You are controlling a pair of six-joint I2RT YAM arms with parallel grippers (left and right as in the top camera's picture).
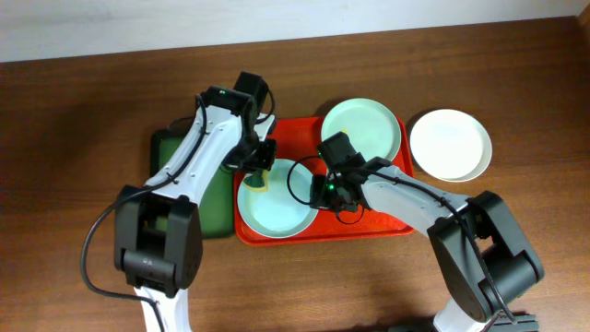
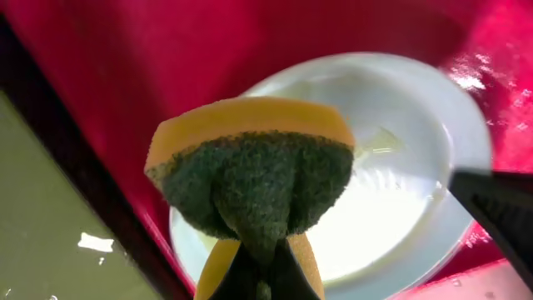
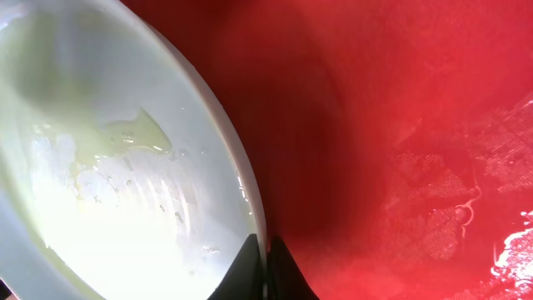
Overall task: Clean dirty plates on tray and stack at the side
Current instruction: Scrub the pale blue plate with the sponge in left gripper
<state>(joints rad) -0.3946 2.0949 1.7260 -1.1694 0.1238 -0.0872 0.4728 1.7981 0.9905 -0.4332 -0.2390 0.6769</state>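
Two pale mint plates lie on the red tray (image 1: pixel 297 134): one at the front left (image 1: pixel 277 210), one at the back right (image 1: pixel 361 124). A white plate (image 1: pixel 450 144) sits on the table to the right of the tray. My left gripper (image 1: pixel 261 173) (image 2: pixel 265 268) is shut on a yellow sponge (image 2: pixel 254 179), green scouring side facing out, held just above the front plate (image 2: pixel 391 183) at its back-left edge. My right gripper (image 1: pixel 323 190) (image 3: pixel 266 250) is shut on that plate's (image 3: pixel 108 167) right rim. A yellowish wet smear (image 3: pixel 133 133) shows inside it.
A dark green tray (image 1: pixel 217 207) lies against the red tray's left side, partly under my left arm. Bare wooden table surrounds both trays. The tip of my right gripper shows at the right edge of the left wrist view.
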